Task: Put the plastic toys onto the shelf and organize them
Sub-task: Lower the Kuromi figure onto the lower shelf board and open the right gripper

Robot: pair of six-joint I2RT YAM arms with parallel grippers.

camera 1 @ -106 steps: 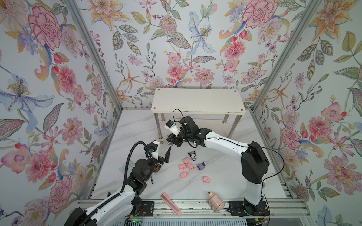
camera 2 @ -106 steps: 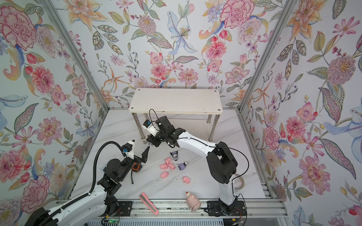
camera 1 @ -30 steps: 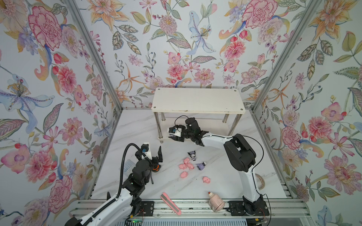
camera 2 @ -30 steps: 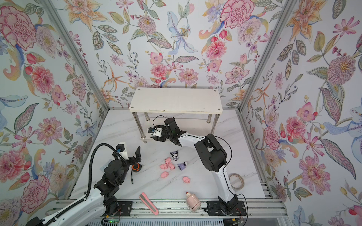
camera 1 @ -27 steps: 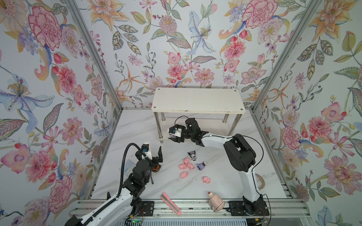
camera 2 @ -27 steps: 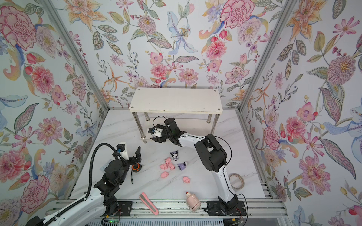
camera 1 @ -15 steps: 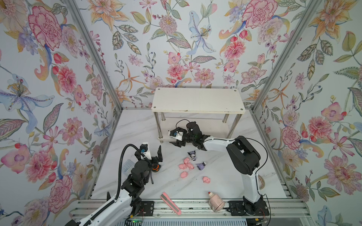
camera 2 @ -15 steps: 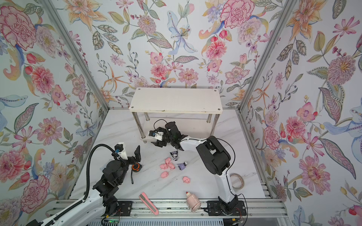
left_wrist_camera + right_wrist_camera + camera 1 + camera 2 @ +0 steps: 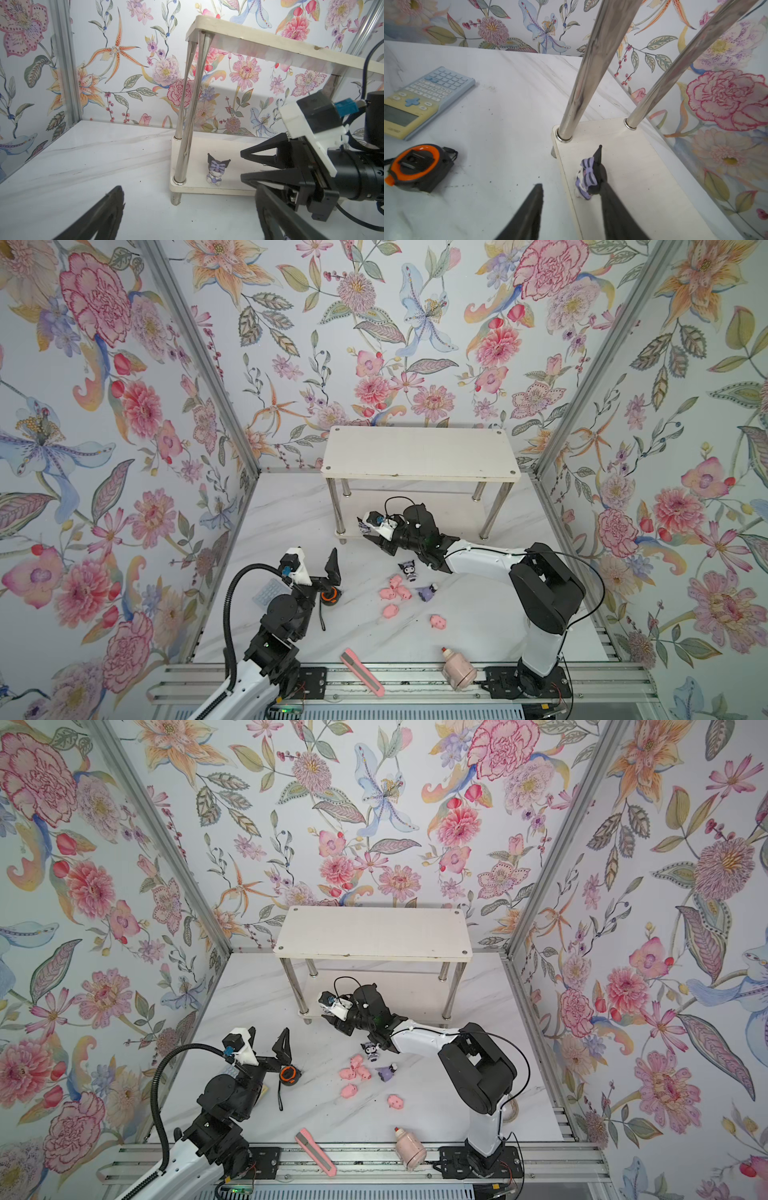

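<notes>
1. My right tool (image 9: 242, 166) stands partly open, gripping nothing; the horned figurine (image 9: 216, 172) stands upright on the lower board of the shelf (image 9: 207, 190), just beyond its tips.
2. My left tool (image 9: 314, 572) gapes wide, empty, above the bench (image 9: 478, 614).

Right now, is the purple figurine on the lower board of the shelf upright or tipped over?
Upright. The purple figurine sits on its base on the lower board of the shelf, black horns pointing up, beside a chrome leg.

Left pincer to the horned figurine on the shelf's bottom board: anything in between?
In the left wrist view: bare marble table, then the shelf's corner chrome leg, which stands close beside the horned figurine.
</notes>
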